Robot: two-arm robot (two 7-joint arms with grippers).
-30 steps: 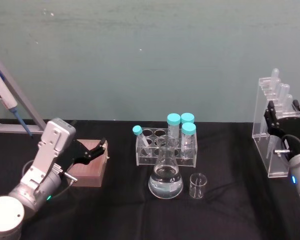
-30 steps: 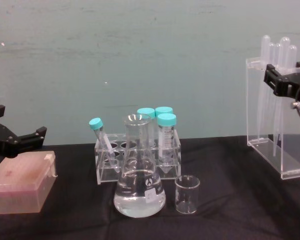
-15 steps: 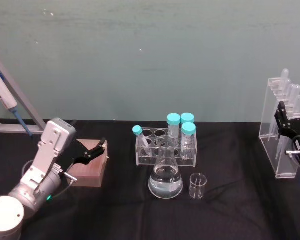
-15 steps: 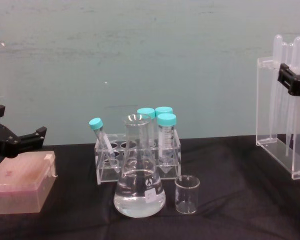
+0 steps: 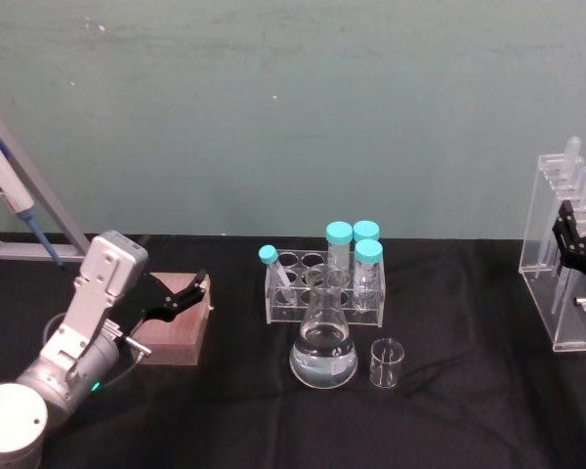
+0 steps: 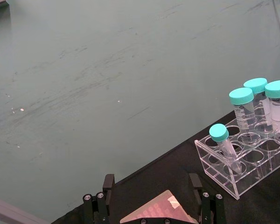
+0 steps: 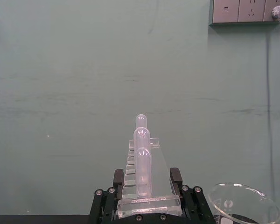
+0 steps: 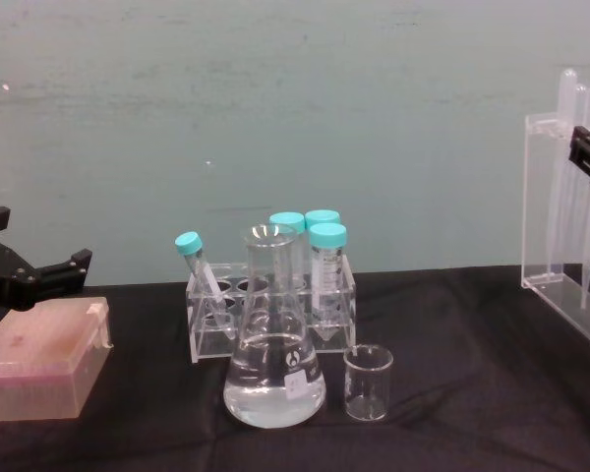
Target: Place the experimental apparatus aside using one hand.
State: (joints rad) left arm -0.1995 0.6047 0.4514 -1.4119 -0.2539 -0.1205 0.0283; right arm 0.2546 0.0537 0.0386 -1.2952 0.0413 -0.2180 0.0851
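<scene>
Four teal-capped tubes [image 5: 340, 234] in one clear rack [image 5: 283, 315]; one conical flask [image 5: 323, 357]; one small beaker [image 5: 387, 363]; one acrylic stand [image 5: 542, 234]; one pink box [image 5: 176, 337]; two grippers: left gripper [image 6: 151, 182], right gripper [image 7: 148, 184].

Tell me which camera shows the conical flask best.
The chest view: the conical flask stands whole and side-on, front and centre, its liquid level plain. The head view shows it from above, smaller, in front of the tube rack. The left wrist view may catch a sliver.
</scene>
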